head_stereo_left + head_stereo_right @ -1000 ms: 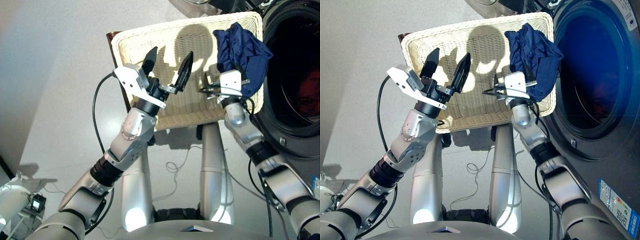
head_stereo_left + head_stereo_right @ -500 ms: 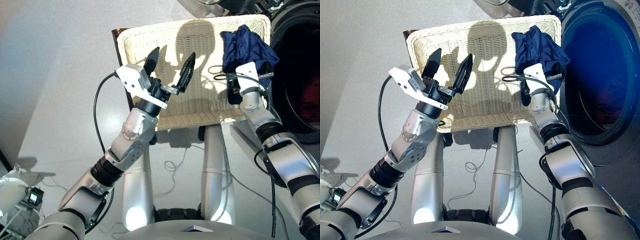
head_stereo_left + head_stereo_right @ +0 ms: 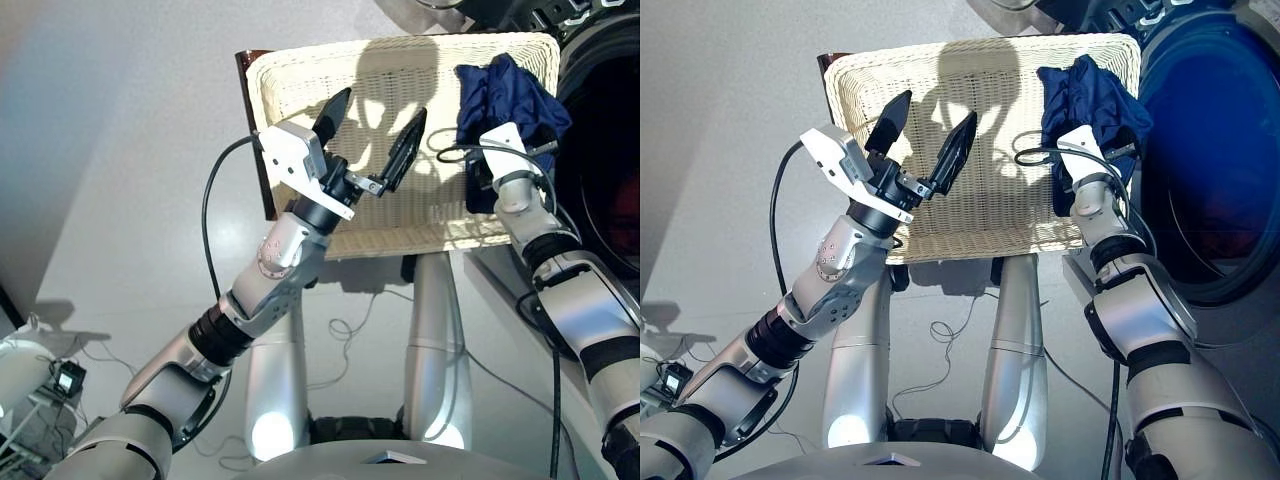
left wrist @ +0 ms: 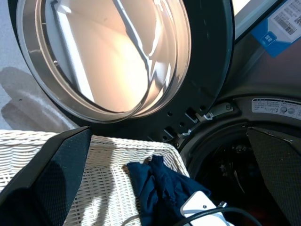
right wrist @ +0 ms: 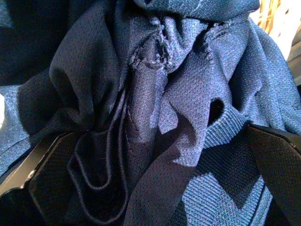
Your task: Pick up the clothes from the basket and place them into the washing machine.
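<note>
Navy blue garment (image 3: 508, 105) is bunched in the cream wicker basket (image 3: 300, 80), at the corner nearest the washing machine (image 3: 610, 150). The right gripper (image 5: 150, 188) is pressed into it, fingers spread wide with cloth between them. The left gripper (image 3: 372, 128) is held above the basket, fingers wide, empty.

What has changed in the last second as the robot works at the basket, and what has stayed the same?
The right gripper has swung from the bare wicker beside the navy garment onto the cloth itself, its fingers now pressed into the folds. The left gripper stays open, hovering over the basket. The garment remains bunched in the basket's corner next to the washing machine, not lifted.
</note>
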Controlling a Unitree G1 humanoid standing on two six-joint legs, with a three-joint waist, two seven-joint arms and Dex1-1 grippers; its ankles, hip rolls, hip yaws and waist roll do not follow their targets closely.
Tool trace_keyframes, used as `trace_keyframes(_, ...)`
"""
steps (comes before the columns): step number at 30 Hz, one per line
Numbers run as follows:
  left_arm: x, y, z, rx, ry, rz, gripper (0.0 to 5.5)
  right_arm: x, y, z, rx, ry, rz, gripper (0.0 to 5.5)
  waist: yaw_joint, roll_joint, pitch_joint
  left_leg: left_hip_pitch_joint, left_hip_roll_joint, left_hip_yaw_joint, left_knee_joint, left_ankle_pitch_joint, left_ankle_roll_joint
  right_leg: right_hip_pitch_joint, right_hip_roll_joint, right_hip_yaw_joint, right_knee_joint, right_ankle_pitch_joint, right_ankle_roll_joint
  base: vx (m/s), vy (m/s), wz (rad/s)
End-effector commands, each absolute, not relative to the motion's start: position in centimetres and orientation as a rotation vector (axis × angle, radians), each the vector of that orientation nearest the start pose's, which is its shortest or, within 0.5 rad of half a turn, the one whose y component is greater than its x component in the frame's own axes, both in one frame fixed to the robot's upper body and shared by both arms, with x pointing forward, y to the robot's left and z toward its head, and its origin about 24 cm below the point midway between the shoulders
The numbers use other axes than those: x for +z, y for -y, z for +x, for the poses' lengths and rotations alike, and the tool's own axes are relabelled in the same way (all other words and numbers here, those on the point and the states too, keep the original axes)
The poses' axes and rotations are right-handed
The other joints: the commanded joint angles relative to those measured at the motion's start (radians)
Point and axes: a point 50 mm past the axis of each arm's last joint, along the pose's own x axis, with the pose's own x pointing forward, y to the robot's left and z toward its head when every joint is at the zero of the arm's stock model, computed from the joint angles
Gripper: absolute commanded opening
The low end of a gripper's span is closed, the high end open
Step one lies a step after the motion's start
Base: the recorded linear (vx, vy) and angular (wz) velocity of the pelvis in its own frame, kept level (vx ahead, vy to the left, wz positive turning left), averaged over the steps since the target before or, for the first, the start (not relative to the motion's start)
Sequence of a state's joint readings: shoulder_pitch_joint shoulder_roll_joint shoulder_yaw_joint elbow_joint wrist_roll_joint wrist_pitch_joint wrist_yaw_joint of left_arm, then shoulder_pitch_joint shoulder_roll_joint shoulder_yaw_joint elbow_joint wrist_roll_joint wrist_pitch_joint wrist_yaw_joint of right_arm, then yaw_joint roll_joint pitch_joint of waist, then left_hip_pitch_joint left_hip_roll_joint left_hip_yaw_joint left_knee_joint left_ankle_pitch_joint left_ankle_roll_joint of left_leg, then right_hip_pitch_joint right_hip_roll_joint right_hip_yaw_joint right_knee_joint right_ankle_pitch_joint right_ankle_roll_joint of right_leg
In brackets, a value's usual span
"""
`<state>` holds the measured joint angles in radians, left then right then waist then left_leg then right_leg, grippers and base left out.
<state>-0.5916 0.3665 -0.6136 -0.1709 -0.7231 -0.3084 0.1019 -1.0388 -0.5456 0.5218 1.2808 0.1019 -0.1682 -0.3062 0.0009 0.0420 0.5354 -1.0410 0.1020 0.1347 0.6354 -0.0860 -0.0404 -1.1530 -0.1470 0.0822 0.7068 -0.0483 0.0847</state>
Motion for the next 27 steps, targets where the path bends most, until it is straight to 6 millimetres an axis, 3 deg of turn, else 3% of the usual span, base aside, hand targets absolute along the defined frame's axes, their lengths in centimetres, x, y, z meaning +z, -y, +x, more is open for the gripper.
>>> trace_keyframes(1, 22.7, -4.6, 24.9, -0.792, 0.751, -0.362, 5.50, 14.7, 27.1, 39.6, -0.322, -0.059, -0.817, 5.50, 0.037, 0.049, -0.015, -0.024, 0.021, -0.007, 0.076, -0.051, -0.040, 0.006, 0.013, -0.008, 0.017, -0.042, 0.034, 0.000, 0.000, 0.000)
trace_keyframes(11, 22.8, -4.5, 24.8, -0.795, 0.751, -0.348, 5.50, 15.9, 27.8, 39.7, -0.368, -0.048, -0.790, 5.50, 0.036, 0.061, -0.015, -0.075, 0.039, -0.015, 0.173, -0.088, -0.041, -0.049, 0.016, -0.020, 0.108, -0.085, 0.035, 0.000, 0.000, 0.000)
trace_keyframes(12, 22.8, -4.5, 24.8, -0.794, 0.751, -0.345, 5.50, 15.9, 27.9, 39.7, -0.369, -0.046, -0.792, 0.69, 0.035, 0.060, -0.015, -0.075, 0.040, -0.014, 0.173, -0.087, -0.041, -0.052, 0.016, -0.022, 0.111, -0.086, 0.035, 0.000, 0.000, 0.000)
trace_keyframes(13, 22.8, -4.6, 24.8, -0.791, 0.752, -0.341, 5.50, 16.0, 27.9, 39.7, -0.371, -0.042, -0.797, 0.00, 0.034, 0.059, -0.015, -0.077, 0.041, -0.013, 0.174, -0.087, -0.041, -0.055, 0.015, -0.025, 0.113, -0.086, 0.035, 0.000, 0.000, 0.000)
trace_keyframes(20, 23.0, -5.1, 24.9, -0.767, 0.764, -0.341, 5.50, 16.2, 27.7, 39.7, -0.367, -0.012, -0.847, 0.00, 0.023, 0.045, -0.015, -0.072, 0.038, -0.016, 0.159, -0.081, -0.041, -0.045, 0.016, -0.029, 0.100, -0.081, 0.031, 0.000, 0.000, 0.000)
trace_keyframes(27, 23.0, -6.2, 25.1, -0.702, 0.766, -0.349, 5.50, 16.2, 25.7, 39.1, -0.356, 0.162, -0.726, 0.00, -0.005, 0.011, -0.015, -0.059, 0.037, -0.016, 0.136, -0.076, -0.039, -0.032, 0.016, -0.030, 0.079, -0.072, 0.031, 0.000, 0.000, 0.000)
